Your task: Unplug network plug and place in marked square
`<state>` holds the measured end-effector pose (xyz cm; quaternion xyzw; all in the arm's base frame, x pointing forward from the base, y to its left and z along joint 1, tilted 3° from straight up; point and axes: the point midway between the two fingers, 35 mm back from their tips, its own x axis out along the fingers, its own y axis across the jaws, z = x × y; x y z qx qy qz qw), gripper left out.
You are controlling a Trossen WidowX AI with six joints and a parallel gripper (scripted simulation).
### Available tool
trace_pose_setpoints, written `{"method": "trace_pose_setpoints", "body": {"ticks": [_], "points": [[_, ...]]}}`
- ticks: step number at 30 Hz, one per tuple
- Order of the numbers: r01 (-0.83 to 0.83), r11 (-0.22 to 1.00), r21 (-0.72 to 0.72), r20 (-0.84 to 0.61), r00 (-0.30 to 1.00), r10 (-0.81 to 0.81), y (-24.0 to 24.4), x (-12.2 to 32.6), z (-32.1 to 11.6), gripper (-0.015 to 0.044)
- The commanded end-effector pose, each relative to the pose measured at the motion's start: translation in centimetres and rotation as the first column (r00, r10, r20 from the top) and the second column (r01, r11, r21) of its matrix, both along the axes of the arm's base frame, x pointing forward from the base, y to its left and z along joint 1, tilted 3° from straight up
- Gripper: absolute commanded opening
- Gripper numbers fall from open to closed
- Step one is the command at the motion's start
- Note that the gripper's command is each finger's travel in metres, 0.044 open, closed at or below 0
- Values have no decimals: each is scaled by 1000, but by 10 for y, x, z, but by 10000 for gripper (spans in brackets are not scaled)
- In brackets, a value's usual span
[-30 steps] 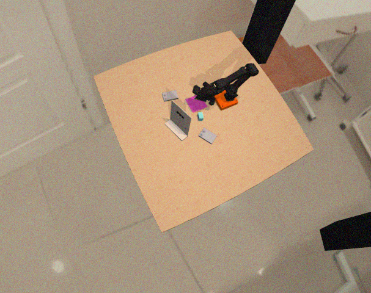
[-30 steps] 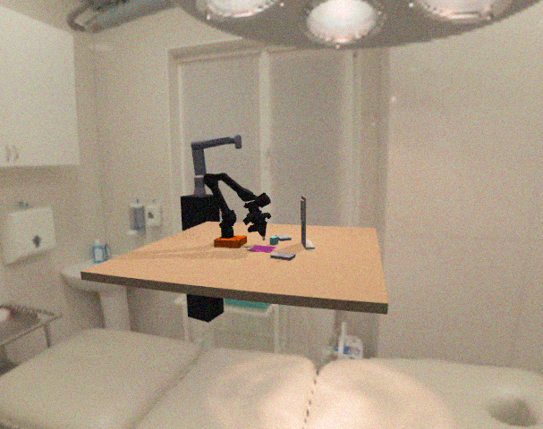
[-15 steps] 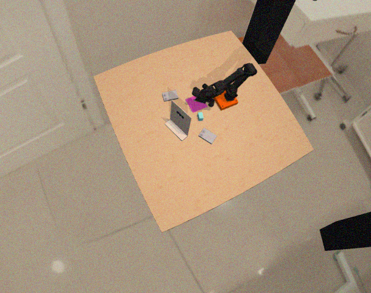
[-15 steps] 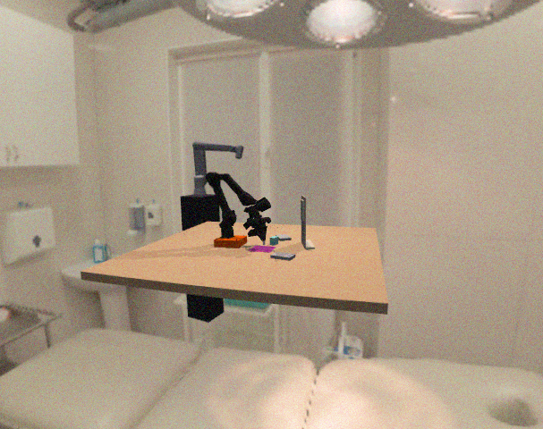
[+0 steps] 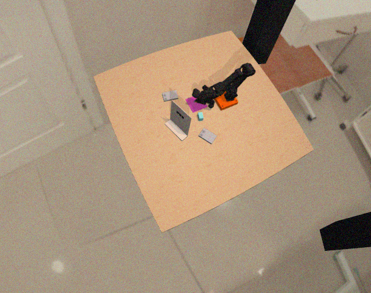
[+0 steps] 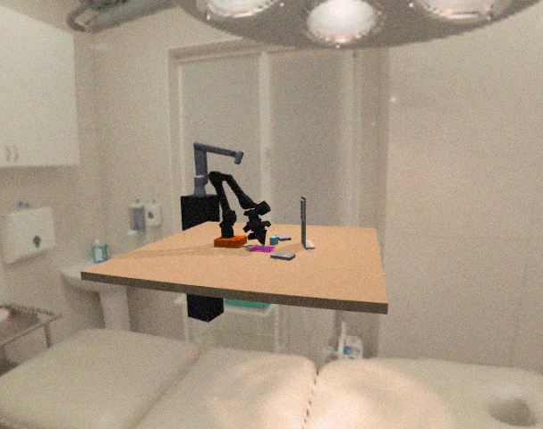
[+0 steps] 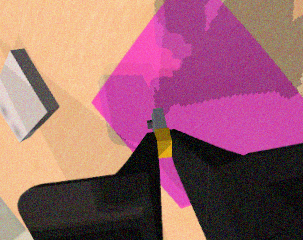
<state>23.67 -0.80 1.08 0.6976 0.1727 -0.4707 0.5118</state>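
Gripping 1 grey-and-yellow network plug (image 7: 162, 134), 1 black parallel-jaw gripper (image 5: 198, 100) (image 6: 263, 240) (image 7: 161, 138), jaws nearly closed on it, above the magenta square (image 5: 193, 106) (image 6: 258, 249) (image 7: 226, 120). Upright panel (image 5: 181, 119) (image 6: 303, 222), 1, stands well apart from the plug; turquoise block (image 5: 200, 116) (image 6: 274, 239), 1, lies near the square.

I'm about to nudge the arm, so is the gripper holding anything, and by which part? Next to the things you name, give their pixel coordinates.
Yes, the plug (image 7: 159, 120): the gripper (image 7: 161, 138) grips it around its yellow end.
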Motion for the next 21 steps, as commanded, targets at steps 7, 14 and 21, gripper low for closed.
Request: {"method": "trace_pose_setpoints", "body": {"ticks": [7, 14, 21], "points": [[5, 1000, -5, -7, 1000, -5, 0, -1, -4, 0], [5, 1000, -5, -7, 1000, -5, 2, 0, -7, 0], [0, 1000, -1, -4, 1000, 0, 2, 1, -5, 26]]}}
